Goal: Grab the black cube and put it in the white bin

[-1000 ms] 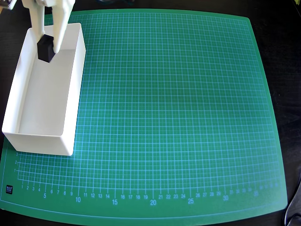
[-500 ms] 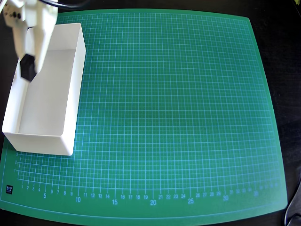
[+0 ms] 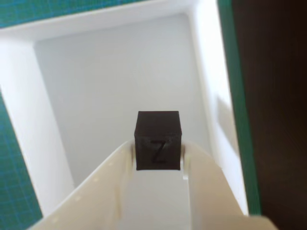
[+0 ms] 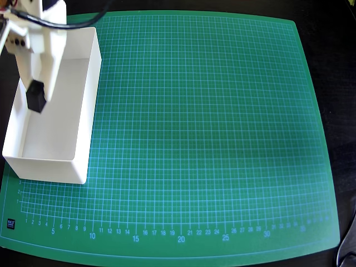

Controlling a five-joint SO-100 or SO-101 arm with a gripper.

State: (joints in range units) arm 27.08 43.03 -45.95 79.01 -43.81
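Note:
The black cube (image 3: 158, 140) is held between my white gripper's two fingertips (image 3: 158, 155), directly over the inside of the white bin (image 3: 29, 120). In the overhead view the gripper (image 4: 36, 97) reaches down from the top left, shut on the cube (image 4: 36, 95), above the bin's floor near its left wall. The white bin (image 4: 83, 128) is a long rectangular box at the left edge of the green mat. The cube hangs above the bin floor; I cannot tell its exact height.
A green cutting mat (image 4: 194, 128) with a white grid covers the table. Dark table surface (image 3: 278, 105) shows beyond the mat's edge on the right of the wrist view. A black cable (image 4: 67, 22) runs along the arm at the top left.

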